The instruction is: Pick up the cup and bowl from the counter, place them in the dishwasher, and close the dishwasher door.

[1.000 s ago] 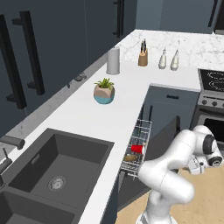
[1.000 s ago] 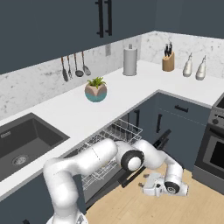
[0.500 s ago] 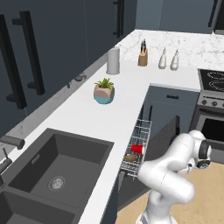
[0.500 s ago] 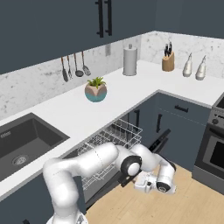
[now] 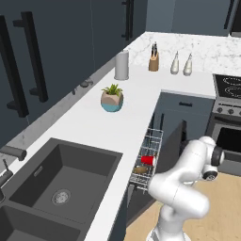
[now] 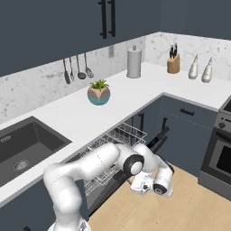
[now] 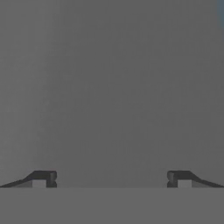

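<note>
- At the far left of the left base view, a dark sink (image 5: 66,188) is seen set into the white, faintly veined counter (image 5: 89,122).
- Further along the counter, a tan-and-teal plant pot (image 5: 112,98) with a green plant is seen standing, with a grey paper-towel roll (image 5: 121,65) behind it.
- A knife block (image 5: 153,62) and two pale bottles (image 5: 181,65) are seen on the far run of the counter, near the corner.
- Below the counter edge, the dishwasher (image 5: 153,157) is shown with its grey wire rack (image 5: 147,160) pulled out.
- The cup (image 5: 148,160), small and red, is seen lying in the rack; the bowl (image 5: 140,169), brown, is seen just beside it, lower in the same rack.
- The dishwasher door (image 5: 172,146), a dark slate-blue panel, is seen standing partly raised, just right of the rack.
- In the right base view, the same door (image 6: 155,140) is seen tilted up beside the rack (image 6: 115,155), with the white arm bent low in front of it.
- The gripper (image 6: 137,186) is held low, close in front of the door, above the wooden floor (image 6: 189,203).
- In the hand view, the gripper (image 7: 111,179) is shown with its fingertips (image 7: 41,178) spread wide apart, with nothing between them and a flat grey surface ahead.
- At the far right, a steel oven (image 5: 226,136) under a black stovetop (image 5: 228,87) is seen.
</note>
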